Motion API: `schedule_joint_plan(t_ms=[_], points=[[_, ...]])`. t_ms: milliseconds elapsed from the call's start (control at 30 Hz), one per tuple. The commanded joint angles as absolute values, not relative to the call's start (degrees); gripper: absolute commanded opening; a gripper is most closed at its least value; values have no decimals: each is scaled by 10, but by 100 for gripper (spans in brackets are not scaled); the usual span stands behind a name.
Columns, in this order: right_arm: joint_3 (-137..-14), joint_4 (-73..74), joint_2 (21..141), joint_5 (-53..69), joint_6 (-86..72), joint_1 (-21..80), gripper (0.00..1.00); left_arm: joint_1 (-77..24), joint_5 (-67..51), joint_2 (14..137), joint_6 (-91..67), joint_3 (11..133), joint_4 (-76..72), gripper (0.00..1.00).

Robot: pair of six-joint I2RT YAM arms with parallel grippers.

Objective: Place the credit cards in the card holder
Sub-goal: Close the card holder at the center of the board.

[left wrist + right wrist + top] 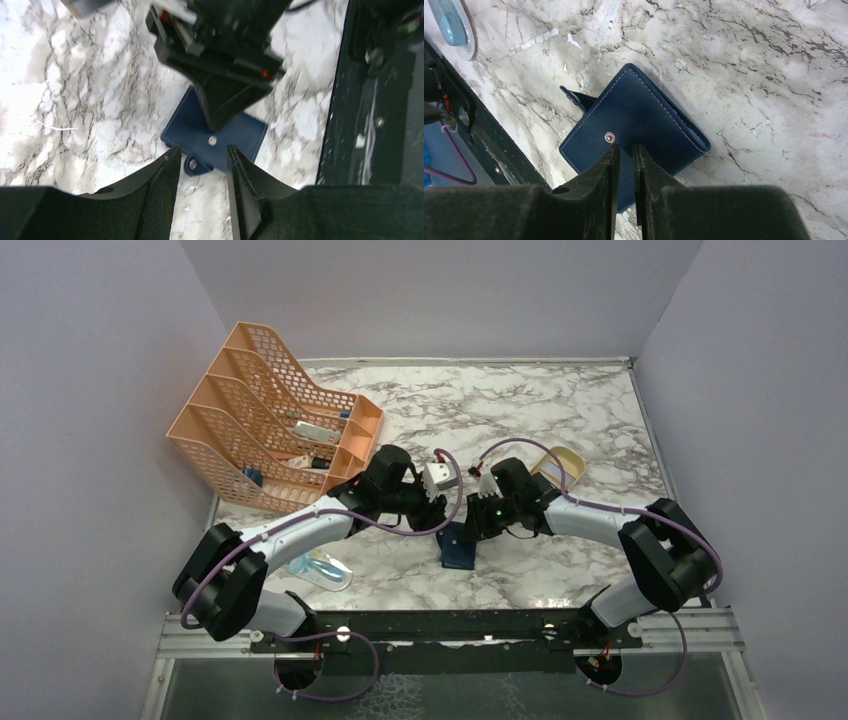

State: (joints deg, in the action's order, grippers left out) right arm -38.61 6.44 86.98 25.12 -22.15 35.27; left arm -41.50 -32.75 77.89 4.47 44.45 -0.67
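Lying folded on the bench (580, 410) by the middle of its near edge, the holder (639, 115) had its strap (192, 164) unsnapped. Right gripper (625, 150), fingers nearly together, pressed on the cover; left gripper (202, 152) gaped beside the strap. Opening seemed in hand: next, pinch and lift the cover with the holder pinned down

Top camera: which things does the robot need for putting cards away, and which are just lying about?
For the job: navy card holder; left hand; right hand; the cards too, but they're too small to tell where they are, or whether the tan tray is needed.
Just lying about: orange mesh rack; blue packet.
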Motion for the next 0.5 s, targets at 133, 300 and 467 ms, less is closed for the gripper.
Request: schedule_joint_plan(t_ms=[133, 300, 467], points=[[-366, 58, 894, 212, -201, 352, 18, -365, -538, 837, 334, 470, 126, 40], [-359, 49, 894, 219, -200, 352, 18, -363, -529, 863, 394, 476, 127, 41], [-358, 39, 899, 228, -203, 352, 18, -362, -528, 904, 428, 493, 130, 39]])
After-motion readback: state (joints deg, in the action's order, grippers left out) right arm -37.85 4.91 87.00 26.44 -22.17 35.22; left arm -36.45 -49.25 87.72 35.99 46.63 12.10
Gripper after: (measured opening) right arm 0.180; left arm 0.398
